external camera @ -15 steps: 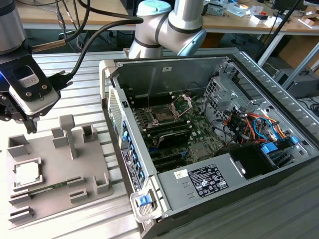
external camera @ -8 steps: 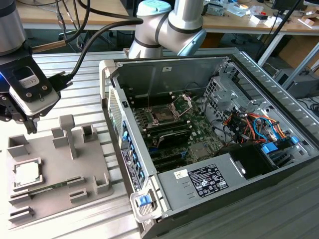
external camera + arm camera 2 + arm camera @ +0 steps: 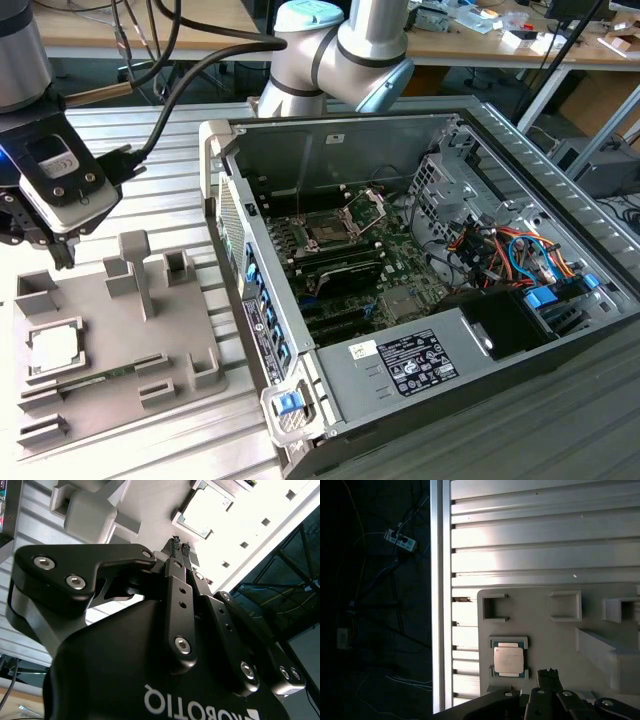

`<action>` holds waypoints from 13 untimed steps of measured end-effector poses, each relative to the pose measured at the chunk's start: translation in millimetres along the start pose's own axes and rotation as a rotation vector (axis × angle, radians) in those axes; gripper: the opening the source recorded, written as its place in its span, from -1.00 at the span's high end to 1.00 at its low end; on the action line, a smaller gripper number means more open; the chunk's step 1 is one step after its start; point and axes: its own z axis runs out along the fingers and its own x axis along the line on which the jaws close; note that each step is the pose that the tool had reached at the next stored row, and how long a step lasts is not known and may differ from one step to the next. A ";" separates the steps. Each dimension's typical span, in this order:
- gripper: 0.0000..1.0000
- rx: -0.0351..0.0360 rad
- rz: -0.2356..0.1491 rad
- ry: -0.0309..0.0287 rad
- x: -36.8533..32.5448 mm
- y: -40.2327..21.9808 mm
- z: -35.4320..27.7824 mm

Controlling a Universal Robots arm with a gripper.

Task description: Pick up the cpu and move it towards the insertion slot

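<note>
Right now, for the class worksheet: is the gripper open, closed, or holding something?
Gripper: closed, holding nothing. The cpu lies in its recess on the grey tray, apart from the fingertips.

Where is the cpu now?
The cpu sits in a square pocket of the grey fixture plate at the exterior view's left, outside the computer case, the gripper close above.

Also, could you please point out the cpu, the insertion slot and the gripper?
cpu (image 3: 508,660), first wrist view, centre of its metal top.
insertion slot (image 3: 327,232), exterior view, its dark centre.
gripper (image 3: 180,544), second wrist view, between its closed fingertips.
</note>
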 end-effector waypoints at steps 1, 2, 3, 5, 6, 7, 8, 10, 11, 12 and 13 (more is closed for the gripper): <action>0.79 0.0003 0.000 0.0001 0.0 0.0 0.2; 0.79 0.0007 0.000 0.0001 0.0 0.0 0.4; 0.79 0.0009 0.000 0.0001 0.0 0.0 0.5; 0.79 0.0011 0.000 0.0000 0.0 0.0 0.8; 0.79 0.0012 0.000 0.0001 0.0 0.0 0.9; 0.79 0.0013 0.000 0.0001 0.0 0.0 1.1; 0.79 0.0015 0.000 0.0001 0.0 0.0 1.3; 0.79 0.0017 0.000 0.0001 0.0 0.0 1.5; 0.79 0.0019 0.000 0.0000 0.0 0.0 1.7; 0.79 0.0019 0.000 0.0001 0.0 0.0 1.9; 0.79 0.0022 0.000 0.0001 0.0 0.0 2.2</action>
